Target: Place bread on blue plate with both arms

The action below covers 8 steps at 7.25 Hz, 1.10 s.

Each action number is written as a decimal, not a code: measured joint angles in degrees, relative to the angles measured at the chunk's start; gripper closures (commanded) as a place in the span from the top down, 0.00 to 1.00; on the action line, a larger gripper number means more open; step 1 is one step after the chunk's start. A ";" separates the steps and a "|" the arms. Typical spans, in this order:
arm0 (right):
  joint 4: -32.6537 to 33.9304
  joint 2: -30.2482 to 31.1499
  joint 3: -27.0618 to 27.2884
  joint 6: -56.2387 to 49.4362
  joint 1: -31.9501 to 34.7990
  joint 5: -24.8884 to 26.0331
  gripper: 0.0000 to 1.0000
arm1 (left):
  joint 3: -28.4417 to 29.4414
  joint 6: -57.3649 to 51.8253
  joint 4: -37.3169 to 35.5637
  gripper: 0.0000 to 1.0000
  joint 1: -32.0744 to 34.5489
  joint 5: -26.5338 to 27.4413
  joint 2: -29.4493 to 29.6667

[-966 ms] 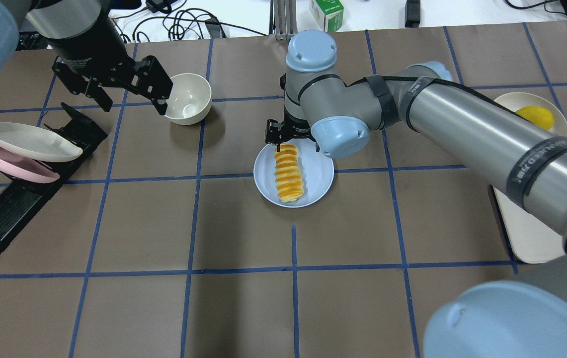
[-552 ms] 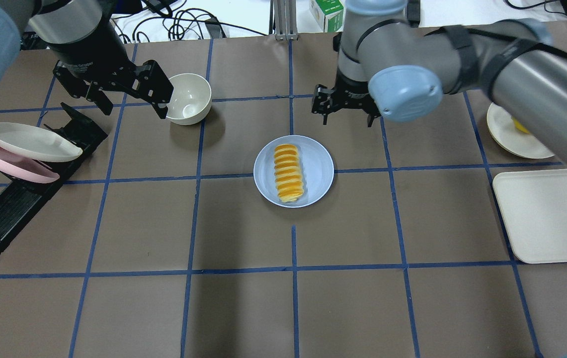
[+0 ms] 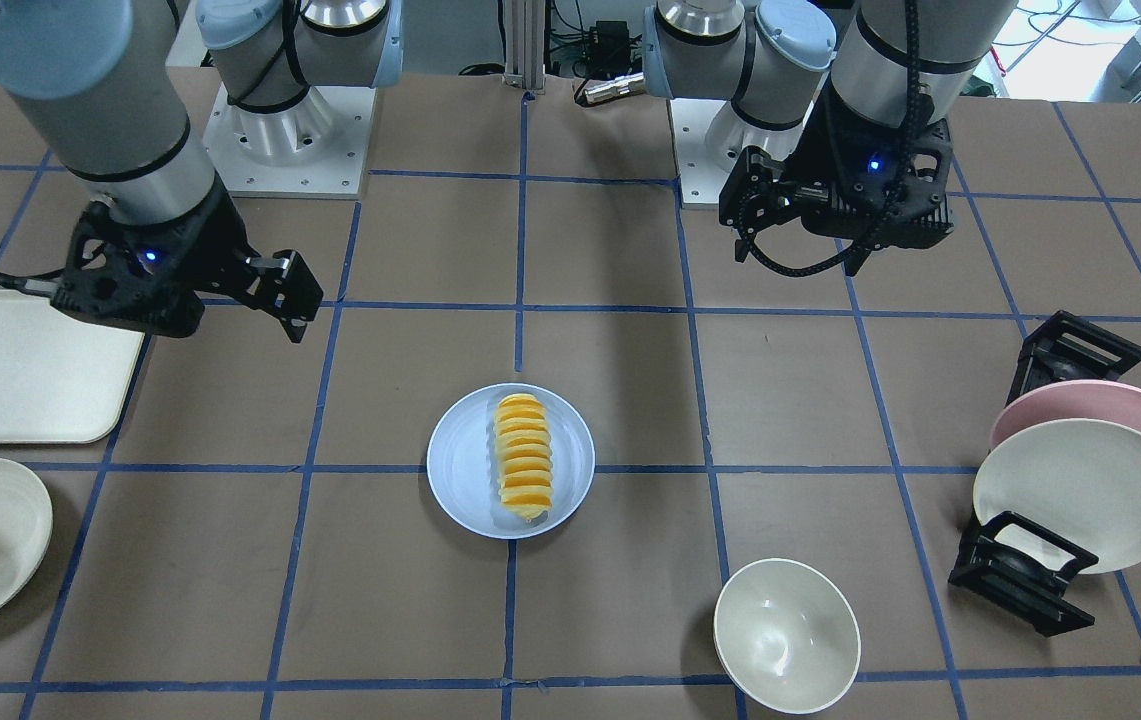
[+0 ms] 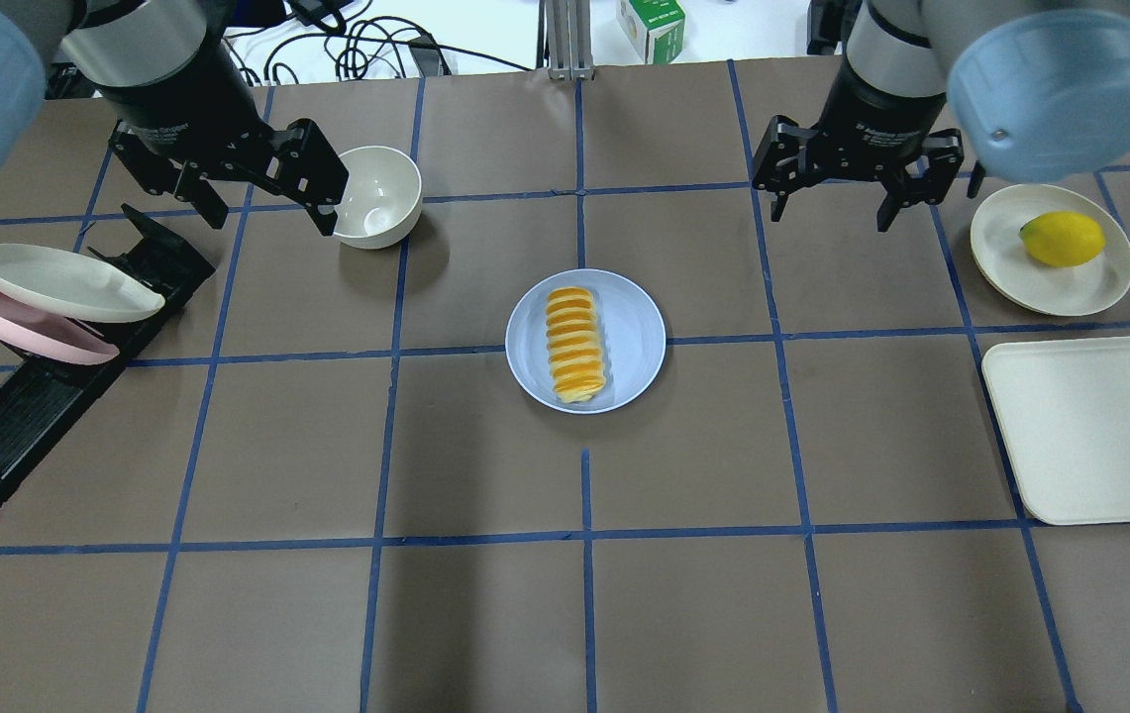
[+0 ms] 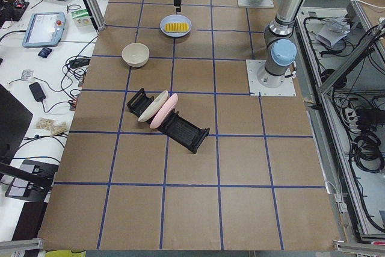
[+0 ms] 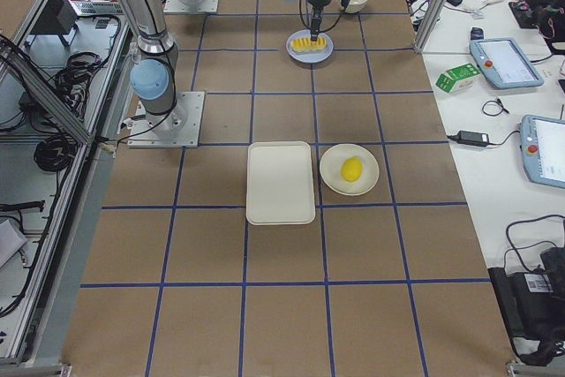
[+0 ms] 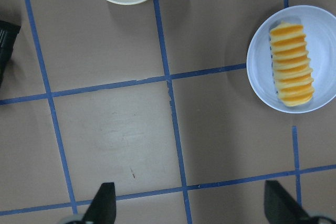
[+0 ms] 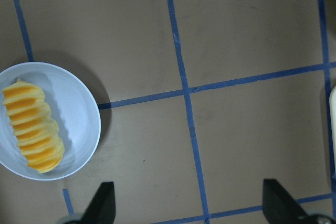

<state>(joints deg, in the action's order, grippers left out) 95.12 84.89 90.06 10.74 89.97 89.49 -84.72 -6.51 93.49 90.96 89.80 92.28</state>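
Observation:
The bread [image 4: 575,345], an orange-yellow sliced loaf, lies lengthwise on the blue plate [image 4: 636,342] at the table's middle. Both also show in the front view, bread [image 3: 523,457] on plate [image 3: 465,470], and in the left wrist view [image 7: 293,64] and the right wrist view [image 8: 32,126]. My left gripper [image 4: 267,213] is open and empty, raised high over the table, far left of the plate. My right gripper [image 4: 834,216] is open and empty, raised to the far right of the plate. Neither touches the bread.
A cream bowl [image 4: 381,196] stands on the table. A black rack [image 4: 40,396] on the left holds a pink plate [image 4: 20,327] and a cream plate [image 4: 59,282]. On the right are a cream plate [image 4: 1005,248] with a yellow fruit [image 4: 1062,239] and a cream tray [image 4: 1099,426].
My right gripper has left the far end of the bread, risen and swung away to the right. The bread stays on the blue plate. The left arm has barely moved.

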 measured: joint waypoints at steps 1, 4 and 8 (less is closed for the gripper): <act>-1.33 1.53 -0.08 -0.17 -1.60 -0.02 1.00 | 0.00 0.25 0.01 1.00 0.00 -0.04 0.00; -2.94 4.94 0.33 -0.24 -2.17 -0.14 1.00 | 0.00 1.17 0.02 1.00 0.08 -0.06 -0.05; -3.60 5.35 0.68 -1.79 -1.70 -0.32 1.00 | 0.00 2.17 0.02 1.00 0.16 -0.09 -0.18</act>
